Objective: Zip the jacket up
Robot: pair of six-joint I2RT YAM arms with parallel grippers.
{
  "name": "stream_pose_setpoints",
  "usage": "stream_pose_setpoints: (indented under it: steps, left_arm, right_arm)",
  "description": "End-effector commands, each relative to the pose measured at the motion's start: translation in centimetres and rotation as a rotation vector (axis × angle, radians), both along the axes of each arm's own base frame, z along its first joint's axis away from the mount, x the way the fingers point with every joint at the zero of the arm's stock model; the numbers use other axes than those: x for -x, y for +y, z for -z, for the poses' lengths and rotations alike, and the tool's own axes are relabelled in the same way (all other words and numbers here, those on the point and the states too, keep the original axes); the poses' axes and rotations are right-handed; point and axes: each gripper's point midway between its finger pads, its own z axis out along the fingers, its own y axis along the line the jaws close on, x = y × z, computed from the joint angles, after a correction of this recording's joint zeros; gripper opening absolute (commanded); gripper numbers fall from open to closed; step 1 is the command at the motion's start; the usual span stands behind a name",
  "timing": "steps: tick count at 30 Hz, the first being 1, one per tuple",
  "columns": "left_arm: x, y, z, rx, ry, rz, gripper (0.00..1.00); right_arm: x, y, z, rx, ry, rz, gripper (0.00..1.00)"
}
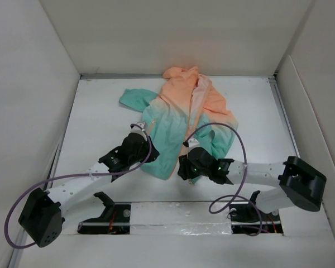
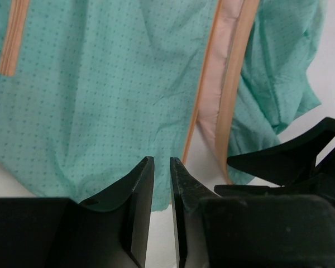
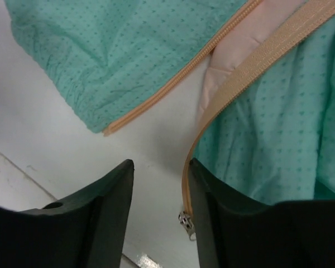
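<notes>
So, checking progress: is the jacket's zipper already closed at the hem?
No, the right wrist view shows the jacket with its two orange zipper tapes lying apart at the hem, pink lining between them.

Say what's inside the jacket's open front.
Between the orange zipper edges of the thin teal-and-peach fabric jacket, pale pink lining shows, then white table near the hem. Anything beneath the fabric is hidden.

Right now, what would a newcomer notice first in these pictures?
The jacket, peach at the hood fading to teal at the hem, lies spread in the middle of the white table, its front unzipped with pink lining showing. Both arms reach to its near hem: the left gripper at the teal panel's edge, the right gripper open beside the loose zipper end, where a small metal piece lies by one finger.
</notes>
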Motion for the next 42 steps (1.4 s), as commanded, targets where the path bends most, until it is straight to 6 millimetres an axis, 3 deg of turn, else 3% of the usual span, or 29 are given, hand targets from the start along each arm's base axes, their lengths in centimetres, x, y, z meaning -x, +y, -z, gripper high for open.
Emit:
stream_pose_setpoints:
  steps: [1,11,15,16,18,19,21,22,24,26,27,28,30,33,34,37,40,42]
  left_arm:
    - [0.3,-0.5,0.3,0.024,0.001,0.013,0.18]
    - [1.0,0.2,2.4,-0.012,0.034,0.017,0.18]
    - [1.3,-0.1,2.4,-0.021,0.032,0.030,0.18]
    - [1.2,-0.1,2.3,-0.021,0.030,0.030,0.18]
    - [1.2,-0.3,2.1,-0.016,0.027,0.035,0.18]
    - [1.2,-0.3,2.2,-0.018,0.028,0.039,0.18]
    - [0.9,-0.7,1.7,0.000,0.009,0.042,0.18]
    - [0.8,-0.8,1.5,0.007,0.002,0.042,0.18]
    - [0.6,-0.9,1.1,0.015,-0.007,0.042,0.18]
    - [0.5,-0.9,0.6,0.019,-0.015,0.040,0.17]
    - [0.3,-0.9,0.1,0.019,-0.026,0.032,0.17]
    - [0.2,-0.7,-0.4,0.024,-0.037,0.024,0.16]
    - [0.4,-0.2,-0.9,0.023,-0.041,0.006,0.16]
    - [0.3,0.5,-2.6,0.055,-0.088,-0.033,0.15]
    - [0.3,0.8,-3.3,0.066,-0.109,-0.044,0.15]
    - [0.3,0.9,-3.8,0.079,-0.127,-0.048,0.15]
    - [0.7,0.3,-3.0,0.079,-0.101,-0.008,0.14]
    - [0.9,0.0,-2.3,0.075,-0.082,0.009,0.13]
  right_arm:
    - [-2.4,3.9,-2.4,-0.114,-0.067,0.022,0.52]
    - [-5.0,4.7,0.1,-0.034,-0.067,0.139,0.49]
    - [-5.0,2.7,-0.3,0.038,-0.081,0.209,0.44]
    - [-4.7,2.4,-1.8,0.022,-0.101,0.216,0.44]
    - [-3.7,0.1,-2.4,0.094,-0.129,0.254,0.46]
    - [-3.5,-0.5,-4.1,0.077,-0.155,0.269,0.51]
    - [-2.9,-1.7,-5.3,0.108,-0.175,0.284,0.55]
    - [-2.6,-1.5,-6.0,0.097,-0.184,0.272,0.59]
    - [-2.0,-0.4,-7.2,0.053,-0.177,0.238,0.59]
    - [-1.8,0.8,-6.3,0.033,-0.151,0.212,0.47]
    - [-2.0,2.2,-6.5,-0.026,-0.151,0.202,0.36]
    - [-1.5,2.6,-5.2,-0.033,-0.123,0.179,0.13]
    - [-1.7,3.7,-3.8,-0.056,-0.107,0.186,0.00]
    - [-2.3,5.0,-3.2,-0.049,-0.111,0.180,0.00]
    - [-2.5,5.2,-2.2,-0.017,-0.108,0.182,0.08]
    - [-3.8,5.4,-0.8,0.014,-0.080,0.198,0.20]
    - [-4.3,5.1,0.1,0.002,-0.064,0.216,0.40]
    - [-4.6,5.0,0.6,0.001,-0.057,0.222,0.42]
